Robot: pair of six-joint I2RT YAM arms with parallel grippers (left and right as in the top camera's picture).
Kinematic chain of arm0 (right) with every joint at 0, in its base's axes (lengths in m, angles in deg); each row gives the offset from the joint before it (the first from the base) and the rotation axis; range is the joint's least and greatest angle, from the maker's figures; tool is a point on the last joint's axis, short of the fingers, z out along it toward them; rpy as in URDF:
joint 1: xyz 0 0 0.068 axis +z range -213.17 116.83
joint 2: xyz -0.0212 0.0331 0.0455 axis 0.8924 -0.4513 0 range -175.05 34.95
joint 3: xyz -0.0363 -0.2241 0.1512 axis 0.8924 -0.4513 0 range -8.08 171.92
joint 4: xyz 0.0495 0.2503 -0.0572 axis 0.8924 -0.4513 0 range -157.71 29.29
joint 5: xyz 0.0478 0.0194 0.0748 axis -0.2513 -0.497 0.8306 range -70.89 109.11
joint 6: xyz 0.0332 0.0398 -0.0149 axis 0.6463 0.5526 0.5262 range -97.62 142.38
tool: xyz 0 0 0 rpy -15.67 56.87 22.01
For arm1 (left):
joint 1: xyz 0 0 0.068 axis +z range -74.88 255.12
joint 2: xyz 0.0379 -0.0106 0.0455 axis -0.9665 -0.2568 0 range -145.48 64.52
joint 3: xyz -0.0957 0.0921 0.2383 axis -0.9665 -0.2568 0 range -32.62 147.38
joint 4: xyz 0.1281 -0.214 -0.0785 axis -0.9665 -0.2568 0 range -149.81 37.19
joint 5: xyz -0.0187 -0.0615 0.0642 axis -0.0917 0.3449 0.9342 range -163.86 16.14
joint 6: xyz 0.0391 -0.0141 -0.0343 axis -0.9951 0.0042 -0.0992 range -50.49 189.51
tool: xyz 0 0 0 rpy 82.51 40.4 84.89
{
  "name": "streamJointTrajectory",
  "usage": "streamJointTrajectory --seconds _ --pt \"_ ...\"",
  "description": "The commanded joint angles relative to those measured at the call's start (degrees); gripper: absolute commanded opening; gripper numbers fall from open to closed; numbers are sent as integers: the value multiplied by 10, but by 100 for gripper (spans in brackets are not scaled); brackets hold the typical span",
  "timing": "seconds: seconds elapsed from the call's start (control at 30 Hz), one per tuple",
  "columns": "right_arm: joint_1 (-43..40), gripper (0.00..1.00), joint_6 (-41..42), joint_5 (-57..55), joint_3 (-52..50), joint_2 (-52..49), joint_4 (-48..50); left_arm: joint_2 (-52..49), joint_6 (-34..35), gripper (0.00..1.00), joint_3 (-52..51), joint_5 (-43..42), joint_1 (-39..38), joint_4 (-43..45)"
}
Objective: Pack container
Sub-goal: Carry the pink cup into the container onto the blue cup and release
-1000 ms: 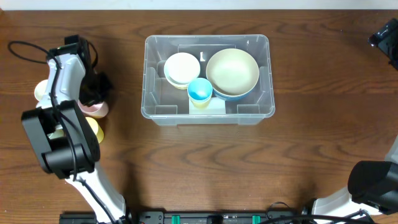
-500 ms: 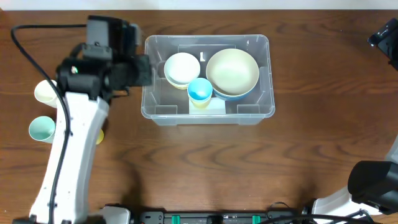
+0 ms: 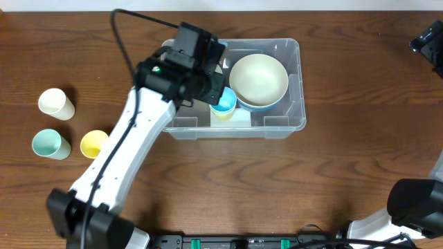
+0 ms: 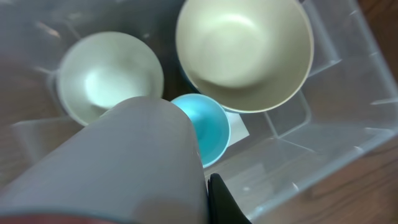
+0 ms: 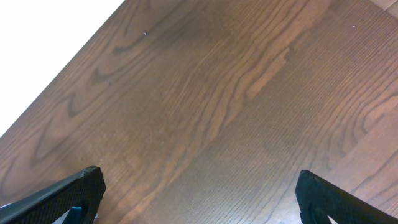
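The clear plastic container (image 3: 294, 104) stands at the table's middle back. It holds a large cream bowl (image 3: 258, 77) on a blue one, a blue cup (image 3: 224, 100) and a small white bowl (image 4: 109, 74). My left gripper (image 3: 202, 68) hangs over the container's left half and hides the small bowl from above. It is shut on a pale pinkish cup (image 4: 124, 168), held just above the blue cup (image 4: 208, 127) in the left wrist view. My right gripper (image 5: 199, 205) is open and empty over bare wood, with its arm at the far right edge (image 3: 429, 38).
Three loose cups stand on the table's left: cream (image 3: 55, 102), teal (image 3: 50, 144) and yellow (image 3: 95, 143). The left arm (image 3: 131, 138) stretches from the front left to the container.
My left gripper lifted the pink cup from the left group of cups and swung right with it, from the table's left side to over the container's left half. The right arm has not moved.
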State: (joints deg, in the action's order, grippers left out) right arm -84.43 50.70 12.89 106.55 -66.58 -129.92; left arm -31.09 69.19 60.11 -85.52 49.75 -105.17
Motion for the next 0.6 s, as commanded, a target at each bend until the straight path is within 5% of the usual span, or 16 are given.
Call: streamJointTrajectory --seconds 0.0,0.57 --pt "-3 99 8 -4 -1 -1 0 -35 -12 6 5 3 -8 6" --pt "-3 99 8 -4 -1 -1 0 -110 -12 7 5 3 -32 21"
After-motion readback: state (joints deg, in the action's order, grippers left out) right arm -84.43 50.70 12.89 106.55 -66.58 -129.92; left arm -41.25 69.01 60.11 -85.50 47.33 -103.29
